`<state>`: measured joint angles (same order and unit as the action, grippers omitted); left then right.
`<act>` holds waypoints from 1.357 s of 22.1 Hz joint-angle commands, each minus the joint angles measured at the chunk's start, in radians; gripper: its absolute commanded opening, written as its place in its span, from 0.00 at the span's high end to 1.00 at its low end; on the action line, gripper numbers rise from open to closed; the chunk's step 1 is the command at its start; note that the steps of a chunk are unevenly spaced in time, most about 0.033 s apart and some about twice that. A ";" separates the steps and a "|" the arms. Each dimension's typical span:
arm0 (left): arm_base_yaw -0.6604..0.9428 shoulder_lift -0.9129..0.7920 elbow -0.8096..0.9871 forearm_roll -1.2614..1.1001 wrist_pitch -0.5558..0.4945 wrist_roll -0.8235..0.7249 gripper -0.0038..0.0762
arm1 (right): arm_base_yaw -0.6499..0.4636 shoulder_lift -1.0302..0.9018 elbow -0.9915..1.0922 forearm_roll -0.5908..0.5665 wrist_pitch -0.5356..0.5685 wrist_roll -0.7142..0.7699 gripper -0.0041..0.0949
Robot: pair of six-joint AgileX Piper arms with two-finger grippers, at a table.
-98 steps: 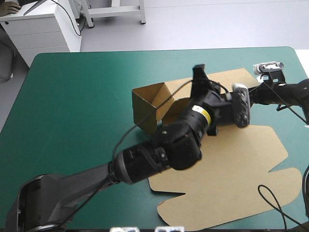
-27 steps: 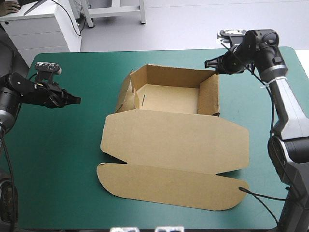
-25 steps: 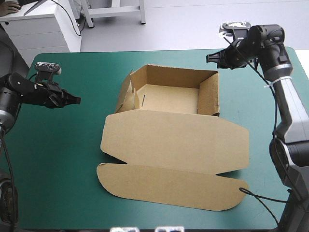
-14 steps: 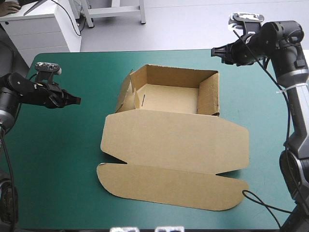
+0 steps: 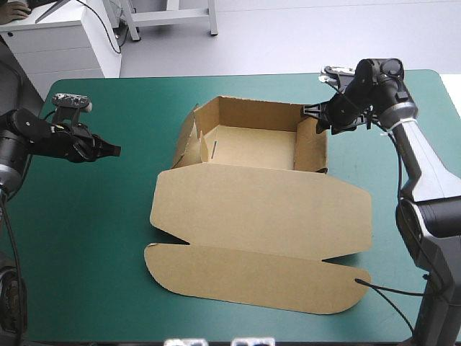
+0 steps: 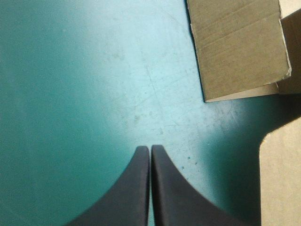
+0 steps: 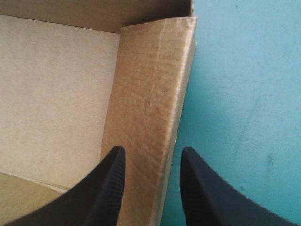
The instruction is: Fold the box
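The box [image 5: 252,114] sits mid-counter as an open tray, its lid [image 5: 259,216] spread flat toward the near edge of the counter [image 5: 94,238]. The lid's fold hides the tray's near wall from the high view. The ragged left wall [image 5: 189,137] leans outward, and how it is tucked is hard to make out. Inside the tray only its bare brown floor shows, with a short dark slit close to the left wall.

The left pincer [image 5: 115,150] hangs over the teal-green cover near the counter's left edge, well apart from the box. It is clenched on nothing, its black fingers meeting in a point. Its wrist view catches only a corner of the box ahead and to one side, the rest cut off.

Farther back, the right pincer [image 5: 306,112] is at the box's far right corner. It is released, its fingers standing apart on either side of the top edge of the right wall [image 7: 146,103]. Whether either finger touches the board cannot be told.
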<state>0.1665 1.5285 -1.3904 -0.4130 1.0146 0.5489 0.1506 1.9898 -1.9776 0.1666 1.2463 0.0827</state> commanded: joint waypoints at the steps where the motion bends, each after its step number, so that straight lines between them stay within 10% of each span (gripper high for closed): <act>1: 0.002 -0.041 -0.029 -0.033 -0.026 -0.008 0.96 | -0.002 0.006 -0.021 0.014 0.001 -0.006 0.59; 6: 0.002 -0.041 -0.029 -0.033 -0.014 -0.012 0.96 | -0.002 0.070 -0.021 0.080 0.001 -0.019 0.64; 11: 0.002 -0.041 -0.029 -0.045 -0.006 -0.012 0.96 | -0.002 0.075 -0.023 0.113 0.001 -0.059 0.97; 30: 0.047 0.040 -0.029 -0.740 -0.074 0.068 0.96 | -0.156 -0.220 -0.032 0.357 0.001 -0.238 0.97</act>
<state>0.2147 1.5938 -1.3904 -0.9765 0.9308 0.5631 -0.0005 1.8514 -1.9785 0.4284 1.2442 -0.1397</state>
